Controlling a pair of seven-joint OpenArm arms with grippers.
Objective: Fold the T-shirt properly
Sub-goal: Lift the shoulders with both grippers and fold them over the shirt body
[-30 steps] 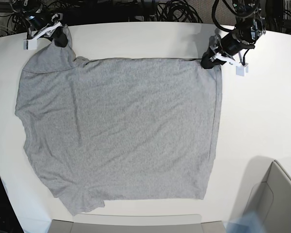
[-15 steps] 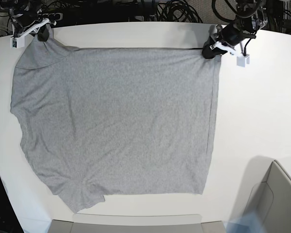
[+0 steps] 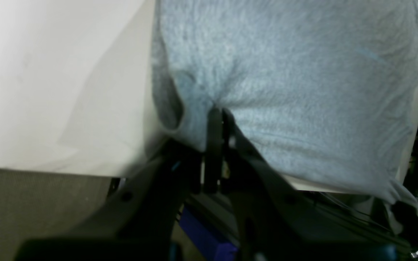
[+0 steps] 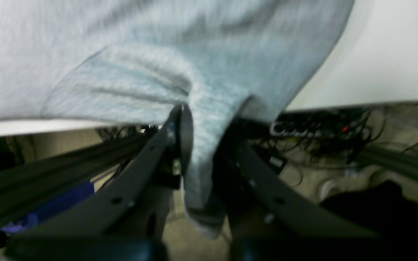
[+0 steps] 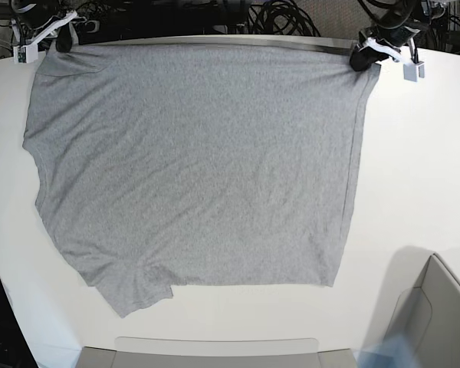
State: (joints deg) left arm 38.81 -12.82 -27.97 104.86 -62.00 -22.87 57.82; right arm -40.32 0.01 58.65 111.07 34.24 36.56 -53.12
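The heather-grey T-shirt [image 5: 192, 161] lies plain side up, with its near part on the white table [image 5: 414, 176]; its far edge is held up in the air by both my grippers. My left gripper [image 5: 364, 55] is shut on the shirt's far right corner; the left wrist view shows its black fingers [image 3: 214, 145] pinching the grey cloth [image 3: 296, 72]. My right gripper [image 5: 57, 34] is shut on the far left corner; the right wrist view shows cloth [image 4: 201, 119] bunched between its fingers [image 4: 180, 127]. No lettering shows.
Black cables [image 5: 276, 15] lie behind the table's far edge. A grey bin [image 5: 437, 322] stands at the near right corner. A grey flat piece [image 5: 215, 353] sits at the near edge. The table's right side is bare white.
Both grippers have pulled the shirt's top corners away toward the far edge. The cloth has slid back with them and stretched flatter and wider.
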